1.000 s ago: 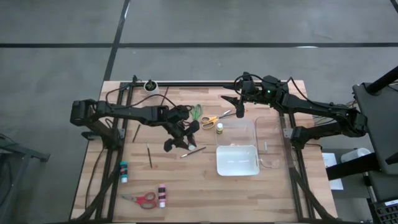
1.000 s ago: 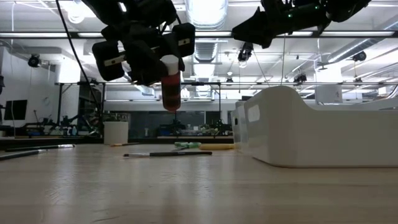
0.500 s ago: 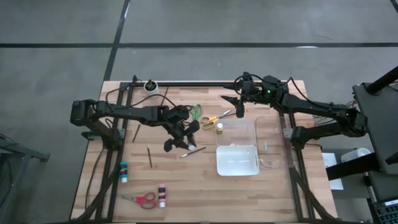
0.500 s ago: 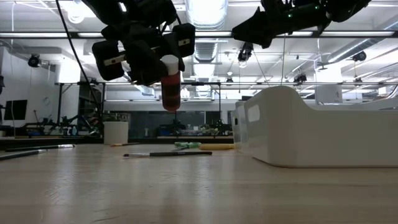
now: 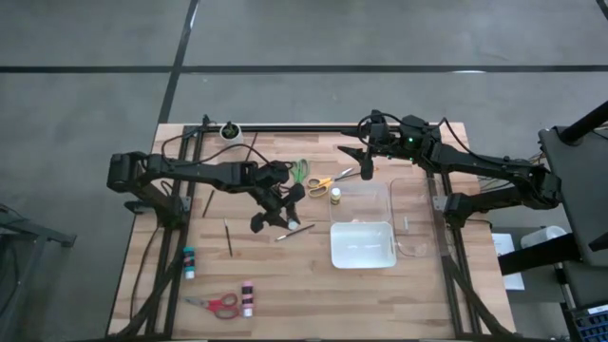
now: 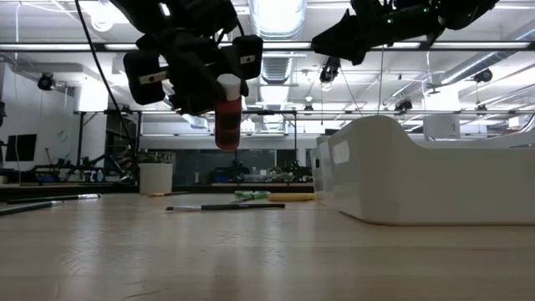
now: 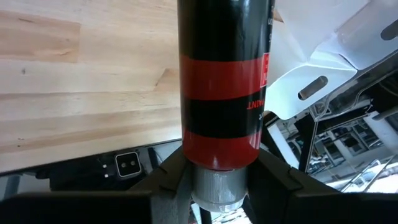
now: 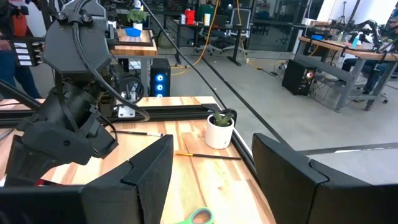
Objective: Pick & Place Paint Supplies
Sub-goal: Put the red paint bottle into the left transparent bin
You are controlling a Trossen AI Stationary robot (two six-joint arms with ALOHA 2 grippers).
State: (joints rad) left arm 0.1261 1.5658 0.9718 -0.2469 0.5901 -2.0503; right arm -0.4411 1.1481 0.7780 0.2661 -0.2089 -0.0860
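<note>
Small red-and-black plastic paint bottle [image 6: 227, 117] with pale cap: likely light, rigid, smooth-sided, so prone to slipping; best gripped across the body, though here held by the cap end. Clamped between the left gripper [image 6: 197, 71] fingers, hanging below them, well above the wooden table [image 6: 251, 251]. Left arm reaching in over mid-table, wrist tipped downward. Right gripper [image 8: 211, 168] held aloft beyond the white rectangular tray [image 6: 418, 180], fingers spread, holding nothing.
</note>
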